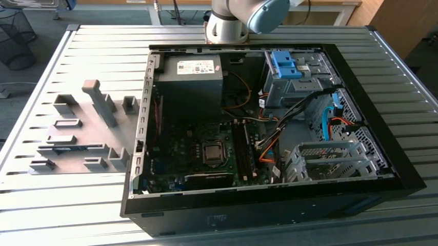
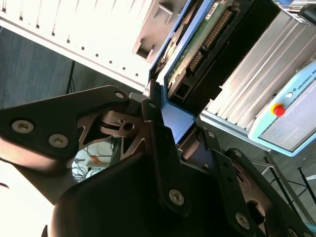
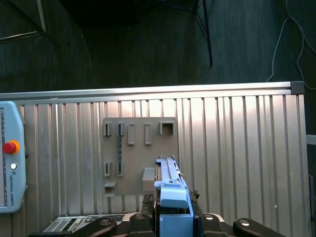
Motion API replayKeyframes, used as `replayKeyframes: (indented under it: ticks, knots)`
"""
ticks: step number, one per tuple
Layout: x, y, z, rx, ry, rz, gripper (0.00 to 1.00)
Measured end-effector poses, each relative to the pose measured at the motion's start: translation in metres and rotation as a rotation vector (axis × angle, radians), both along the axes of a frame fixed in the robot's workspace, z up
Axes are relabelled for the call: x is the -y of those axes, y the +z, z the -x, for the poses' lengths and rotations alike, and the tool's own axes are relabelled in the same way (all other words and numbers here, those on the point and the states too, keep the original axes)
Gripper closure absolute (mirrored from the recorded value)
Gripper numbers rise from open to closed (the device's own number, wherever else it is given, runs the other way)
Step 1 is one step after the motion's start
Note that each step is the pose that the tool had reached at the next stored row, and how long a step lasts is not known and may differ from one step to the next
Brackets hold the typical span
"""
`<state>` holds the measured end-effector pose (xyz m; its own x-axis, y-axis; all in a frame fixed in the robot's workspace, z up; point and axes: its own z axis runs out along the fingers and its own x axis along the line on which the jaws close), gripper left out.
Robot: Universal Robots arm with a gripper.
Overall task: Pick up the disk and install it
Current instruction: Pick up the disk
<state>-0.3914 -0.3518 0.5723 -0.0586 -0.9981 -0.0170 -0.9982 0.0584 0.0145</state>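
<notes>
The disk (image 2: 200, 47) is held edge-on, its green circuit board and connector pins facing the second wrist view. A blue plastic bracket (image 2: 177, 117) frames it. My gripper (image 2: 177, 121) is shut on the bracketed end, with a black finger (image 2: 157, 129) on each side. In the first wrist view the disk (image 3: 172, 190) rises from my gripper (image 3: 173, 219), in front of the grey fixture plate (image 3: 140, 153) on the slatted table. The open computer case (image 1: 383, 177) lies on the table in the exterior view.
A blue bracket (image 1: 287, 64) sits in the case's drive cage at the far right. The fixture plate (image 1: 79, 136) with upright holders lies to the exterior view's left of the case. A teach pendant (image 3: 10, 163) rests on the table. The arm (image 1: 233, 20) stands behind the case.
</notes>
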Motion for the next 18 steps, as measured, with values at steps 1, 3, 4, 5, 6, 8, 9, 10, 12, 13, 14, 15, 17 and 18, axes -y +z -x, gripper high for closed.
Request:
replayKeyframes:
  ticks: [1,3,4,5,6,8,9,10,12,13,14,15,17,18]
  knots:
    - [0.0,0.0,-0.0012,0.0,0.0,0.0,0.64]
    - [0.0,0.0,-0.0029,0.0,0.0,0.0,0.64]
    - [-0.0001,0.0,-0.0033,0.0,0.0,0.0,0.64]
    - [0.0,0.0,-0.0038,0.0,0.0,0.0,0.64]
    - [0.0,0.0,-0.0043,0.0,0.0,0.0,0.64]
    - [0.0,0.0,-0.0053,-0.0001,0.0,0.0,0.64]
    - [0.0,0.0,-0.006,0.0,0.0,0.0,0.64]
    - [0.0,0.0,-0.0071,0.0,0.0,0.0,0.64]
    - [0.0,0.0,-0.0093,0.0,0.0,0.0,0.64]
    - [0.0,0.0,-0.0101,0.0,0.0,0.0,0.64]
    - [0.0,0.0,-0.011,-0.0001,0.0,0.0,0.64]
    - [0.0,0.0,-0.0117,-0.0001,0.0,0.0,0.64]
    - [0.0,0.0,-0.012,-0.0001,0.0,0.0,0.64]
    - [0.0,0.0,-0.012,-0.0001,0.0,0.0,0.64]
